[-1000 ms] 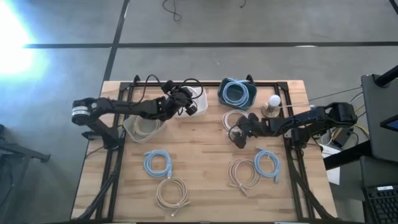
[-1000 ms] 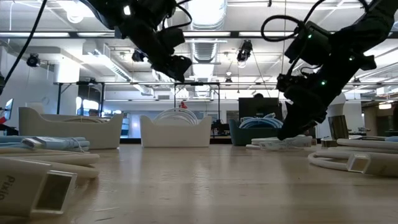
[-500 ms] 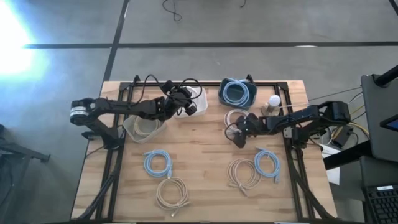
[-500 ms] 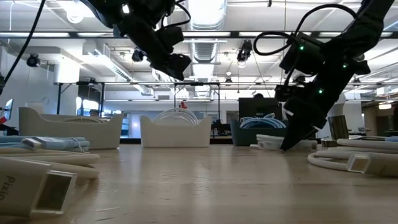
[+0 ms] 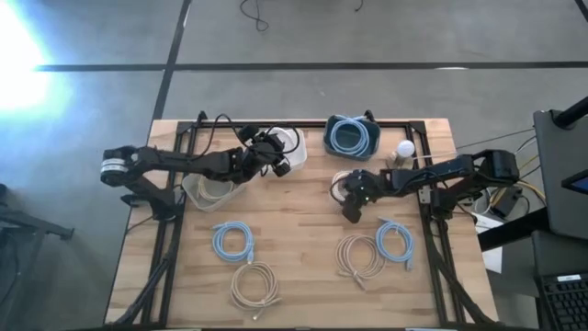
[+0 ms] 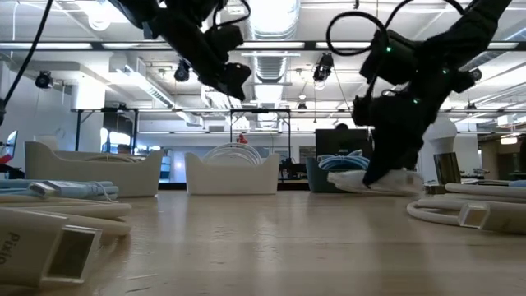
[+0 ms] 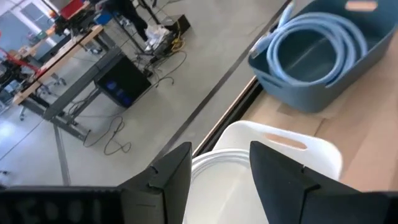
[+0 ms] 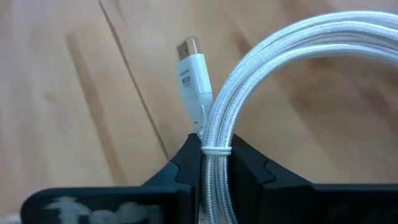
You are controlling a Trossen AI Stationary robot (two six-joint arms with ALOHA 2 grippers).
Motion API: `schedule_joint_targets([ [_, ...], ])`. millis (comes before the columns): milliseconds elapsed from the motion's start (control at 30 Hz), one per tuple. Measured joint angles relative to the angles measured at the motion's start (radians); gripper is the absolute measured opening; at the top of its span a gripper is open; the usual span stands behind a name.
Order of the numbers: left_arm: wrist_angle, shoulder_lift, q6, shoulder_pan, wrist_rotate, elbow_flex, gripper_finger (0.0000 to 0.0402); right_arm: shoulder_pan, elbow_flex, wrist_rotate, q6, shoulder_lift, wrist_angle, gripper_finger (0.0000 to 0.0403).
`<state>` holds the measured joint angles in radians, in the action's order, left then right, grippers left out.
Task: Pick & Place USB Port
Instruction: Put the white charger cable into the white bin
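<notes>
A coiled white braided cable (image 5: 340, 180) lies right of the table's middle, and my right gripper (image 5: 351, 197) is shut on it; its white plug (image 8: 192, 73) sticks out past the fingers. In the low view the coil (image 6: 370, 182) shows under that gripper (image 6: 385, 168). My left gripper (image 5: 290, 156) hovers open above the white bin (image 7: 273, 155) at the table's far side, touching nothing. Beside it stands a blue bin (image 5: 349, 138) holding a blue cable. My right gripper pinches the bundled strands of the white coil (image 8: 216, 163) between its two fingers, at a thin tie around them. The fingers slant down from the table's right side. The coil curves away past the fingertips, and in the low view it sits on the tabletop.
Blue coils (image 5: 232, 241) (image 5: 395, 241) and beige coils (image 5: 253, 283) (image 5: 358, 254) lie on the near half of the table. A translucent bin (image 5: 213, 188) stands under my left arm. A white bulb on a stand (image 5: 404, 151) is at the far right.
My right gripper has tipped down onto the white coil and shut on its strands.
</notes>
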<state>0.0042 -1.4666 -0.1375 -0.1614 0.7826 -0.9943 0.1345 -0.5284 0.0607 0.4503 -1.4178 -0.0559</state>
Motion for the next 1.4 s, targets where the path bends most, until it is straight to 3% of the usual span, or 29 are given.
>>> schedule_joint_targets([
  [133, -0.005, 0.037, 0.0, 0.028, 0.014, 0.0, 0.0177, -0.035, -0.05, 0.012, 0.006, 0.0, 0.001, 0.0047],
  [233, -0.006, 0.071, 0.0, 0.046, 0.085, 0.0, 0.0177, -0.056, -0.104, 0.003, -0.009, 0.0, 0.01, 0.0047],
  [400, -0.044, 0.135, -0.011, 0.075, 0.202, 0.0, 0.0177, -0.094, -0.218, -0.144, -0.12, 0.001, 0.044, 0.0047],
  [500, -0.078, 0.173, -0.012, 0.087, 0.206, 0.0, 0.0177, -0.097, -0.285, -0.251, -0.245, -0.006, 0.047, 0.0054],
  [600, -0.108, 0.205, -0.01, 0.097, 0.206, 0.0, 0.0177, -0.082, -0.351, -0.292, -0.373, -0.04, 0.086, 0.0065],
  [800, -0.142, 0.258, -0.008, 0.107, 0.207, 0.0, 0.0177, -0.043, -0.505, -0.296, -0.492, -0.214, 0.209, 0.0055],
  [1133, -0.265, 0.279, 0.083, 0.11, 0.213, 0.001, 0.0177, 0.033, -0.86, -0.305, -0.545, -0.612, 0.159, 0.0055],
  [1300, -0.373, 0.278, 0.169, 0.111, 0.213, 0.001, 0.0177, 0.056, -0.995, -0.452, -0.533, -0.699, 0.036, 0.0055],
  [1400, -0.408, 0.278, 0.206, 0.111, 0.214, 0.001, 0.0177, 0.072, -1.019, -0.47, -0.524, -0.733, 0.027, 0.0056],
])
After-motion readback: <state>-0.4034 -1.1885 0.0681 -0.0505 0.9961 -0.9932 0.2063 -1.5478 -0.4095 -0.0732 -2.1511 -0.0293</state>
